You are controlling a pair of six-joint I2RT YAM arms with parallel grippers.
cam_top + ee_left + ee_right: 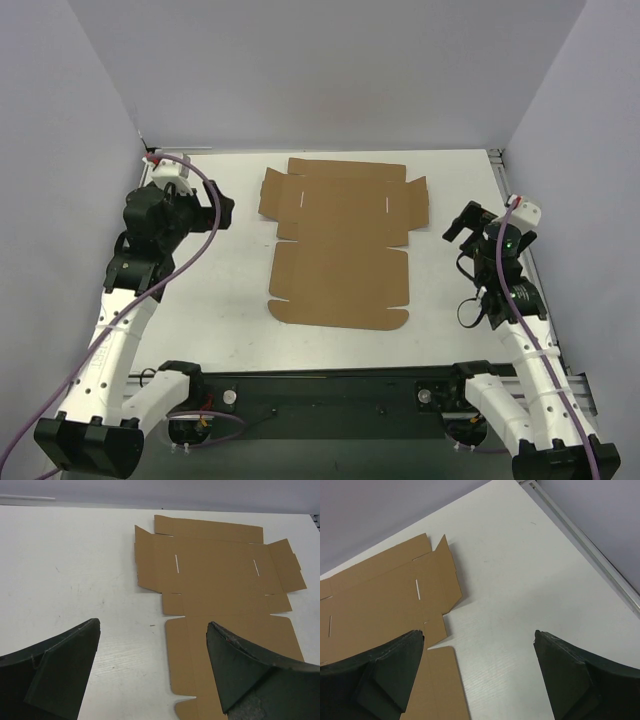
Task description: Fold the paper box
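The paper box (340, 245) lay flat and unfolded at the desk (215, 300) center. The left claw (222, 210) sat at its 9 o'clock, the right claw (458, 222) at 3 o'clock, both spread wide, empty, clear of the cardboard.

I see a white table (75, 570) running flat ahead of the left jaws to a plain pale grey back wall (330, 70). A left wall (50, 150) and right wall (590, 100) match it. Beyond the right jaws, to their right, a metal rail (580, 540) edges the table. The light is even and the shadows soft.
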